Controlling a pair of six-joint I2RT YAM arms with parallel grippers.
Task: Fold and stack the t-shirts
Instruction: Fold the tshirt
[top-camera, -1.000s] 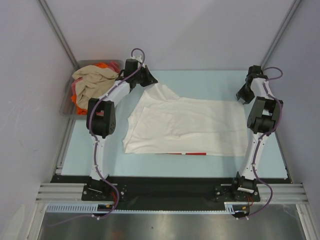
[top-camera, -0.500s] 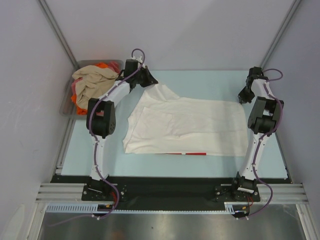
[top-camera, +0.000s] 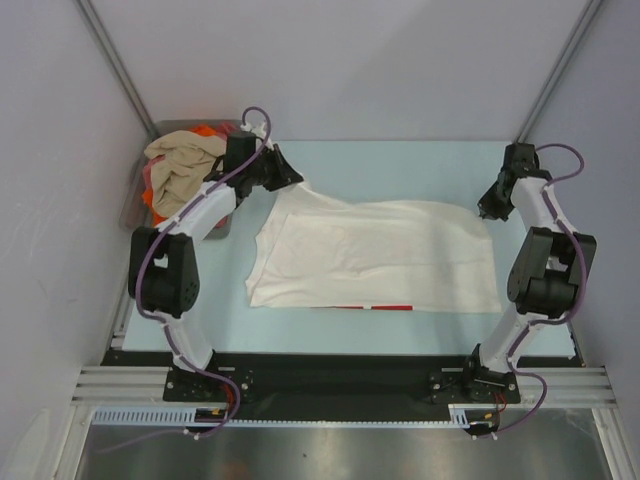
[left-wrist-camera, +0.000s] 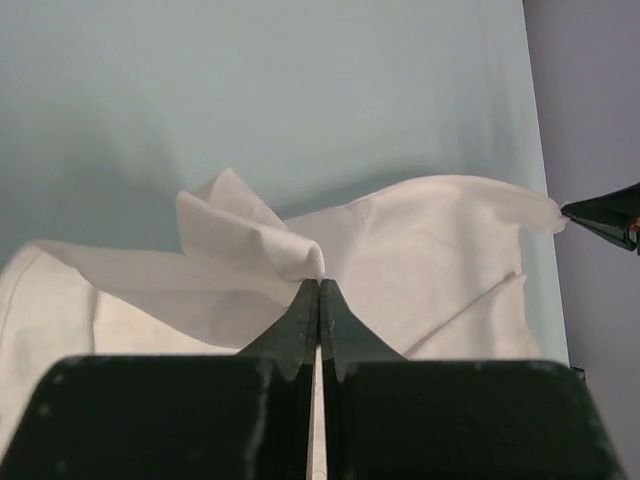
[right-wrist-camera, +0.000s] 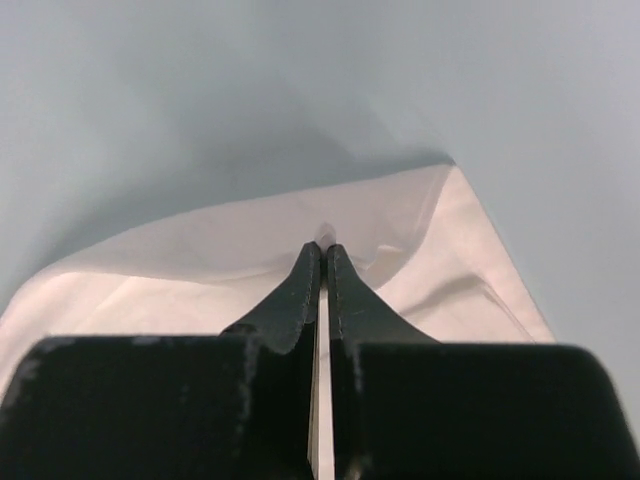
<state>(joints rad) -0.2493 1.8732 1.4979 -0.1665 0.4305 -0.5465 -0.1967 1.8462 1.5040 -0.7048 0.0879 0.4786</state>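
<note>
Top view: the white t-shirt (top-camera: 380, 255) lay spread flat near the middle of the light blue table (top-camera: 400, 160). A thin red strip (top-camera: 385, 307) showed along its near edge. The left gripper (top-camera: 290, 180) sat at the shirt's far left corner and the right gripper (top-camera: 484, 210) at its far right corner. From above we could not resolve the jaws of either.

The wrist views settled this. The left wrist camera showed the left jaws pressed together on a bunched fold of white cloth, raised above the table. The right wrist camera showed the right jaws likewise closed, pinching the shirt's edge. The left wrist view also caught the black tip of the right gripper at the other end of the stretched edge.

Only the top view showed the grey tray (top-camera: 133, 215) at the table's far left corner. It held a beige shirt (top-camera: 180, 160) heaped over orange cloth (top-camera: 205, 130).
</note>
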